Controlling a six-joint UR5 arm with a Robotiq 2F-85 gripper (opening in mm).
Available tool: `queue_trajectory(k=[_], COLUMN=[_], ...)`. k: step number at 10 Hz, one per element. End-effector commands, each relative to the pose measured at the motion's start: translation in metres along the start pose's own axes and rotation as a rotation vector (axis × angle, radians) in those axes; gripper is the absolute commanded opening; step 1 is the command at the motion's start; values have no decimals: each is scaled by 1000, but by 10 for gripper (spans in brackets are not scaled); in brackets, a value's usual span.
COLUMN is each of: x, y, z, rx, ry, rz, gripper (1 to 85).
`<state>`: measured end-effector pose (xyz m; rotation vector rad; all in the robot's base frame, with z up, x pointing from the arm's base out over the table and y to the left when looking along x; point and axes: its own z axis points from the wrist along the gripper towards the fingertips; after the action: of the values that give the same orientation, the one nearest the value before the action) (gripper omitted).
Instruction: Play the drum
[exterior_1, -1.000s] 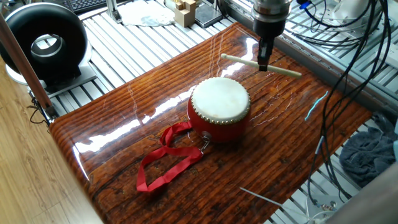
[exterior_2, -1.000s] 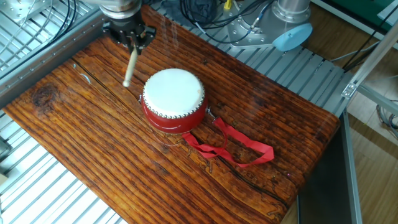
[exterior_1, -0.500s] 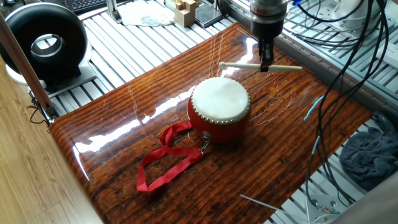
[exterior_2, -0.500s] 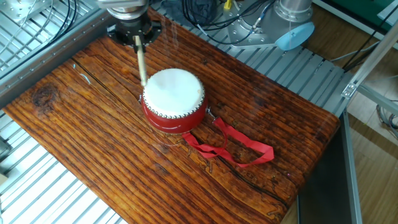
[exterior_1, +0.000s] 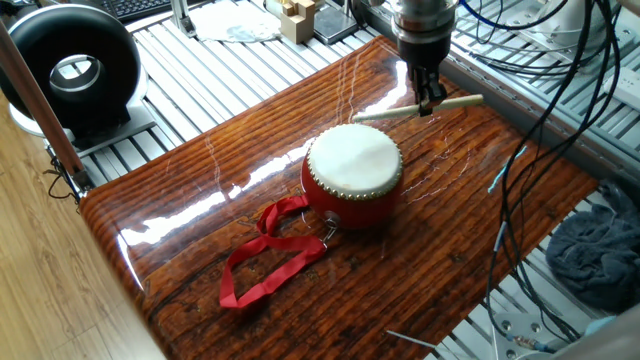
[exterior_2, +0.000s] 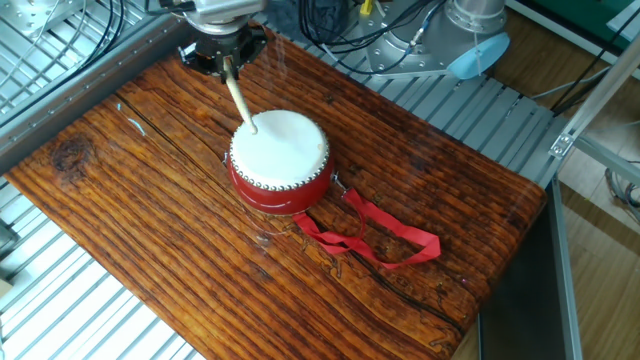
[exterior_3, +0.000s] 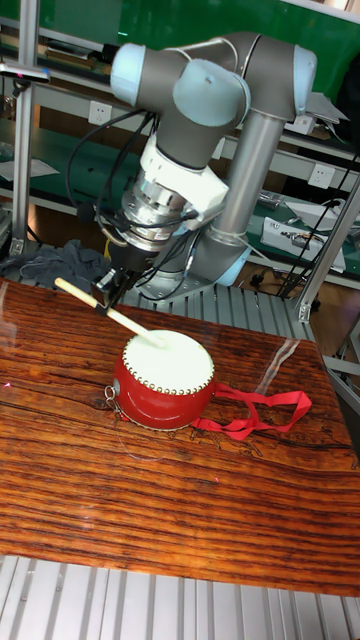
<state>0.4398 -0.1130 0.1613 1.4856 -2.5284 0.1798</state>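
Stick has swung round over the last second: a second ago in the other fixed view its free end hung out over bare wood left of the drum, half a second ago it reached the drum's far-left rim, and now the tip sits over the skin, near the far-left edge. In one fixed view the stick went from tilted down to the right, through level, to tilted down to the left toward the drum. In the tall fixed view the stick slopes down onto the far part of the drum, tip at or just on the skin; actual contact cannot be told for sure. Judgement: this is a downstroke, a beat landing or about to land, so the playing is under way.

Gripper is clenched on the stick partway along it, jaws nearly together, a short butt end sticking out the far side. It touches nothing else and hangs above the tabletop's far edge, beside the drum rather than over it.

Drum stands upright mid-tabletop and has not shifted. Its red ribbon trails loose on the wood to its right in that view.
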Motion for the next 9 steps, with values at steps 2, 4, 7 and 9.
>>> queue_trajectory(k=[2, 4, 7, 9], x=[-25, -25, -13, 21], y=[23, 22, 16, -8], z=[-1, 1, 3, 12], rx=[-81, -82, -59, 42], ry=[-91, -106, -62, 96], rz=[8, -42, -116, -71], gripper=[10, 10, 10, 10])
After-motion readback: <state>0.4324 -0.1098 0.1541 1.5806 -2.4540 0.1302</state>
